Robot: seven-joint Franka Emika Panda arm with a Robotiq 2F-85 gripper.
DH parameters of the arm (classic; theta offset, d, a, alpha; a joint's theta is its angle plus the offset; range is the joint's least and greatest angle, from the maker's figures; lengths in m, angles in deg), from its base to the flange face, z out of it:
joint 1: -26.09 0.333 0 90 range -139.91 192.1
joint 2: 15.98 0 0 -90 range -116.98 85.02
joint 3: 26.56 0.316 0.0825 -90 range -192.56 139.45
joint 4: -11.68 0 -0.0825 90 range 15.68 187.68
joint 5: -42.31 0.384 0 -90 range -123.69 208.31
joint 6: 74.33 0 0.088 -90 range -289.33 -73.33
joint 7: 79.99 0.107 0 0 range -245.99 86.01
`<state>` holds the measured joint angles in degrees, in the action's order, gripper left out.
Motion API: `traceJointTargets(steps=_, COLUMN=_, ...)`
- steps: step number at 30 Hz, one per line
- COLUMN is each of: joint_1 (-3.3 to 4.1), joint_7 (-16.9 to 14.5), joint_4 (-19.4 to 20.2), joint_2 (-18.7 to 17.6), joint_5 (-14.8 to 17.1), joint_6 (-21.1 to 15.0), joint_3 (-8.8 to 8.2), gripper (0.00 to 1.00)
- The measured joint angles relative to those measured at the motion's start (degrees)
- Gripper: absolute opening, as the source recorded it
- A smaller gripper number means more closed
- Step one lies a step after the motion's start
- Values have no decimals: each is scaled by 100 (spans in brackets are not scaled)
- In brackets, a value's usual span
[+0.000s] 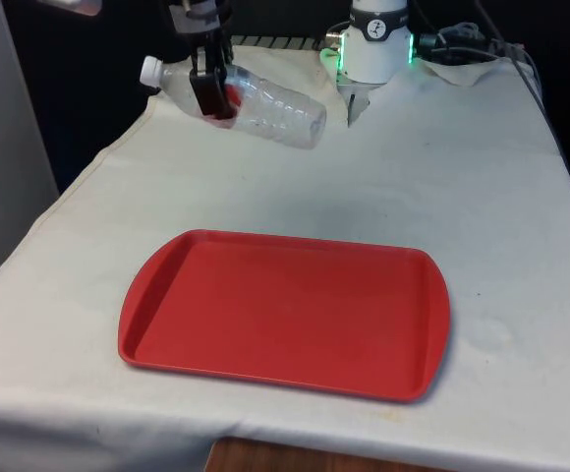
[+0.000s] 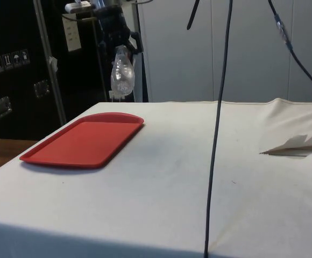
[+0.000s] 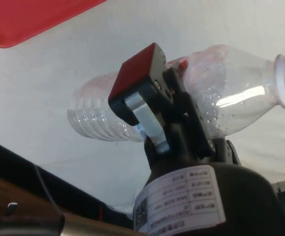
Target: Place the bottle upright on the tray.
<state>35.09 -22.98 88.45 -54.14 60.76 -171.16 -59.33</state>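
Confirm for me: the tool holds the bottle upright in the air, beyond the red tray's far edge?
Not upright. In the front view the tool holds the bottle nearly on its side, cap towards that view's left. It is in the air beyond the red tray.

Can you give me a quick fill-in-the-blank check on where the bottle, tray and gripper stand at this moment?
1. The gripper is shut on a clear plastic ____.
2. The bottle is held above the cloth, lying nearly on its ____, not upright.
3. The tray on the white cloth is ____ in colour.
4. The bottle's cap is ____ in colour.

Missing words: bottle; side; red; white
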Motion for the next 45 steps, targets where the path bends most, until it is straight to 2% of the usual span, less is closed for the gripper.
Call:
traceJointTargets(steps=25, joint_1=29, joint_7=762, joint_4=-481, joint_2=-258, joint_5=-854, joint_6=-17, joint_3=0, gripper=32)
traceJointTargets(steps=31, joint_1=52, joint_7=900, joint_4=-567, joint_2=-309, joint_5=-1031, joint_6=-17, joint_3=0, gripper=32)
traceJointTargets(steps=34, joint_1=86, joint_7=1008, joint_4=-602, joint_2=-332, joint_5=-1197, joint_6=-17, joint_3=0, gripper=32)
traceJointTargets(steps=39, joint_1=115, joint_7=1094, joint_4=-659, joint_2=-384, joint_5=-1358, joint_6=-17, joint_3=11, gripper=32)
traceJointTargets(steps=45, joint_1=115, joint_7=1094, joint_4=-722, joint_2=-435, joint_5=-1381, joint_6=-11, joint_3=0, gripper=32)
